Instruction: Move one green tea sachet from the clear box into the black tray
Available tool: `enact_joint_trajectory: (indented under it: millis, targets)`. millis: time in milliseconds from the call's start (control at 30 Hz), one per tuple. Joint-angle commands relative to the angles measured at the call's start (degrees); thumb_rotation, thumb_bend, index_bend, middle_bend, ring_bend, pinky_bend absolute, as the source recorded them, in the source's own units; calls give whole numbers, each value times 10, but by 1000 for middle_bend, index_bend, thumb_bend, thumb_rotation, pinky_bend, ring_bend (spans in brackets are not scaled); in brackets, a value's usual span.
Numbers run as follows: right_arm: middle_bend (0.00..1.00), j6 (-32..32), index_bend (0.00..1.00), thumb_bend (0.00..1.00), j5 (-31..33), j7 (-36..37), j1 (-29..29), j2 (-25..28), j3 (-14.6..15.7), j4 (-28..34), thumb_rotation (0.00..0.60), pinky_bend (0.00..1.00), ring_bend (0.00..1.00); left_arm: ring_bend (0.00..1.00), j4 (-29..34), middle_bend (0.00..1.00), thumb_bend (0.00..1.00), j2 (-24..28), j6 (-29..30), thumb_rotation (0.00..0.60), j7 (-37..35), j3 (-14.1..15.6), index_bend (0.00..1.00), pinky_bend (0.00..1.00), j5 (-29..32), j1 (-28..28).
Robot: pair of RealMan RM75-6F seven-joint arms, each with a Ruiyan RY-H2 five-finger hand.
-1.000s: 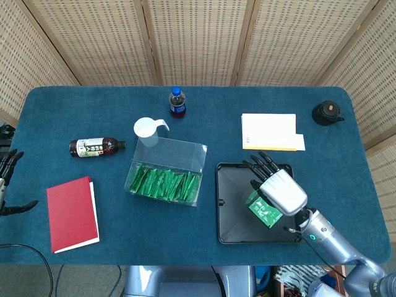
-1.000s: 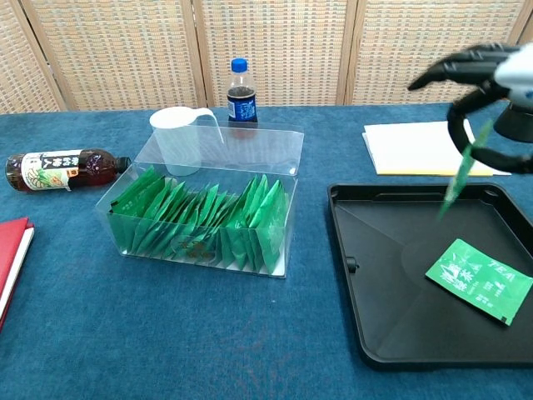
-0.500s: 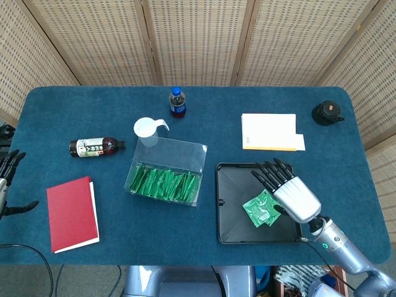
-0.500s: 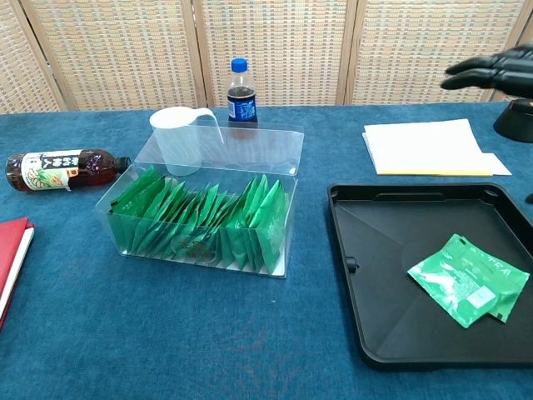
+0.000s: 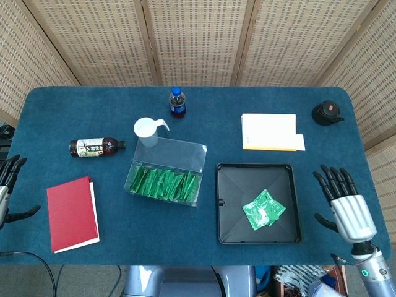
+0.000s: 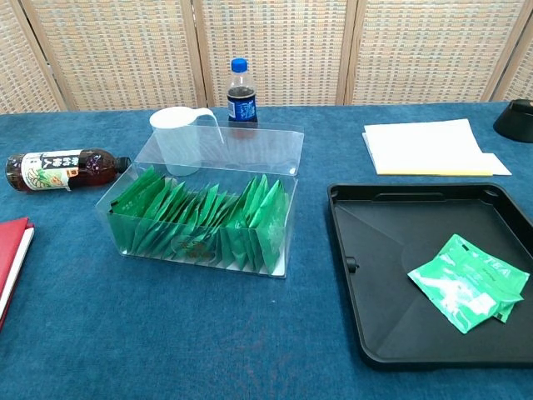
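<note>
Sachets [image 6: 469,283] are stacked two deep in the one black tray [image 6: 391,333]; loads more are packed in the clear box [image 6: 204,218]. Right hand [image 5: 345,207] and left hand [image 5: 7,185] are both spread wide, nothing held.

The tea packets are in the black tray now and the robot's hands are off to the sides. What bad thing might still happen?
Maybe two things. The green tea sachets lie overlapped in the black tray, so more than one may have been moved. Also, the right hand is open just beside the tray; a careless sweep back might nudge it. The clear box looks undisturbed.

sachets [image 6: 468,282] in black tray [image 6: 391,333] (flat)
</note>
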State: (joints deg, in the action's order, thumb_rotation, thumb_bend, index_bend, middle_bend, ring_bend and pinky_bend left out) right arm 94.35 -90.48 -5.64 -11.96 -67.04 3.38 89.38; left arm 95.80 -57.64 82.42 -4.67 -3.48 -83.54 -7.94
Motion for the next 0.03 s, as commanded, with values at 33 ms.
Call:
enact_joint_trajectory:
  millis: [33]
  targets:
    - [0,13,0,0,13,10,17,-13,-7,-14,600,0,0,0,-2,0,79,-3,5,600,3,2,0,0,-3,4]
